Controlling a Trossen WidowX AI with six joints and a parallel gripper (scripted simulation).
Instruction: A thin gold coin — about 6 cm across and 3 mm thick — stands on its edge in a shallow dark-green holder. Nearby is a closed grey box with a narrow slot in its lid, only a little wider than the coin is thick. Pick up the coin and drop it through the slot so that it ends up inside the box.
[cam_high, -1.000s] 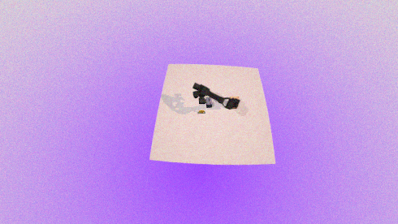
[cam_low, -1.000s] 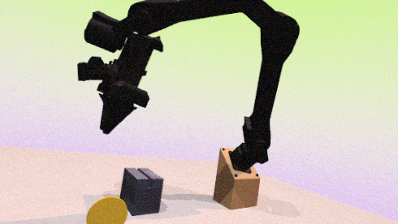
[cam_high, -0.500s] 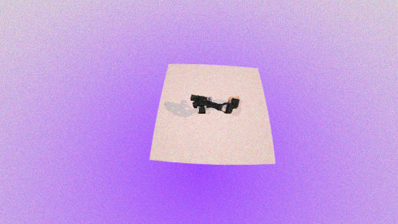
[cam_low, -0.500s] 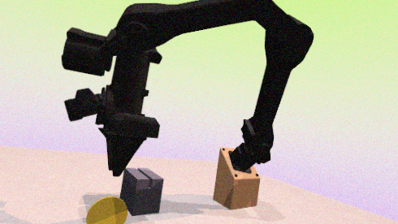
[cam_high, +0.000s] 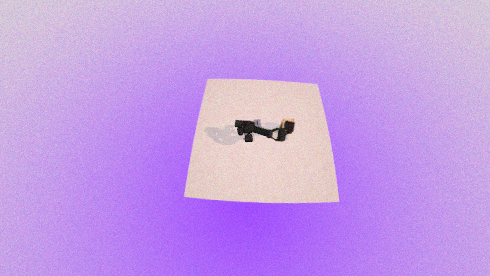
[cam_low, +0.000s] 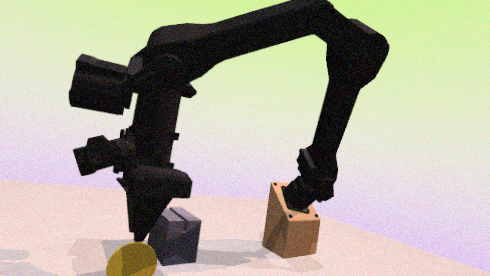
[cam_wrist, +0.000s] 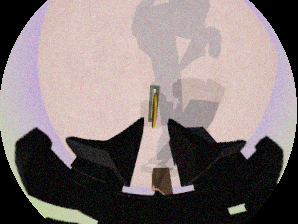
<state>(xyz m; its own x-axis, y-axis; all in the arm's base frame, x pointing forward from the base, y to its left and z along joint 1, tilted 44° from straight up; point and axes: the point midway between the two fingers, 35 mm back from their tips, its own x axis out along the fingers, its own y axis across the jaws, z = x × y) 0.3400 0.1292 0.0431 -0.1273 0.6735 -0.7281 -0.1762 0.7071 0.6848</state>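
Observation:
The gold coin (cam_low: 131, 260) (cam_wrist: 155, 107) stands on its edge; in the wrist view it shows as a thin upright strip in the dark-green holder (cam_wrist: 155, 87). The holder is out of frame in the exterior view, and coin and holder are hidden by the arm in the top view. My gripper (cam_low: 140, 239) (cam_wrist: 156, 121) is open and empty, pointing down, with its fingertips just above the coin's upper rim and the coin's line between them in the wrist view. The grey box (cam_low: 180, 241) (cam_high: 257, 122) stands close beside the gripper, its lid slot visible in the exterior view.
The arm's base sits on a wooden block (cam_low: 303, 236) (cam_high: 288, 121), beyond the box from the coin. The arm arches high over the box. Shadows of the arm fall on the pale table top (cam_high: 260, 175) (cam_wrist: 90, 65).

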